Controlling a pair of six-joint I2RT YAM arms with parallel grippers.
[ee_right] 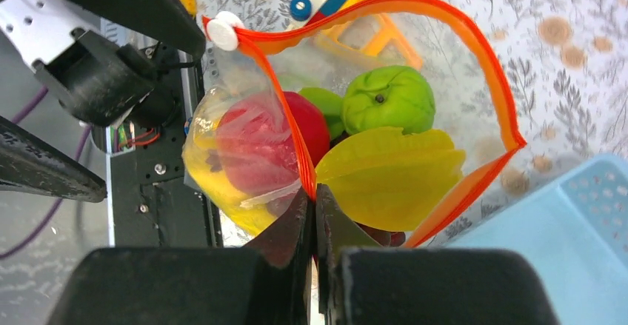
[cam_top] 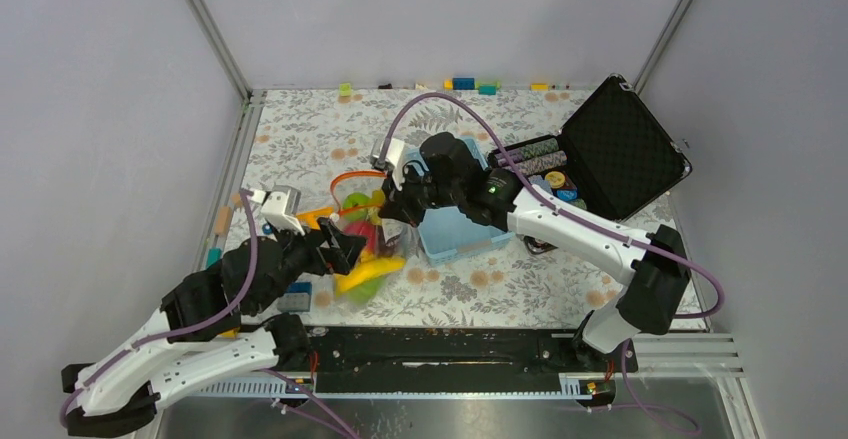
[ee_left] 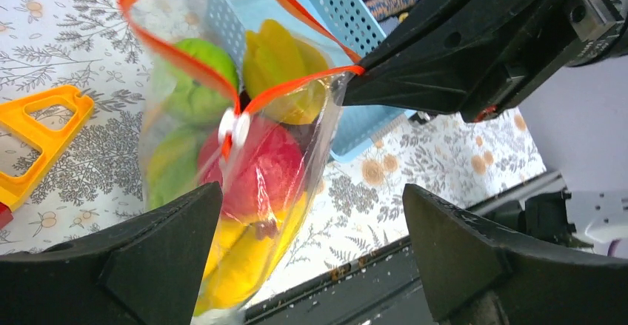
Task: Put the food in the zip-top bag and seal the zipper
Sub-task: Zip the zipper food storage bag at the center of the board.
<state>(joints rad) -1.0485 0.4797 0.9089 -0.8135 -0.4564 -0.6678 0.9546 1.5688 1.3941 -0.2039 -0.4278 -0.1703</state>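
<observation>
The clear zip-top bag (ee_left: 222, 192) hangs with its orange-red zipper (ee_right: 474, 51) spread in an open loop. A white slider (ee_left: 235, 126) sits partway along the zipper. The food shows through the plastic: a red apple (ee_right: 255, 143), a green head (ee_right: 389, 99), a yellow ribbed piece (ee_right: 389, 177) and a banana (ee_left: 237, 266). My right gripper (ee_right: 311, 195) is shut on the zipper strip at the mouth edge. My left gripper (ee_left: 311, 192) stands wide open, and the bag's lower part is beside its left finger (ee_left: 133, 266).
A light-blue basket (cam_top: 460, 234) sits right behind the bag. An open black case (cam_top: 620, 149) with striped chips lies at the right. An orange triangle toy (ee_left: 37, 129) lies left of the bag. A black rail (cam_top: 450, 349) runs along the near edge.
</observation>
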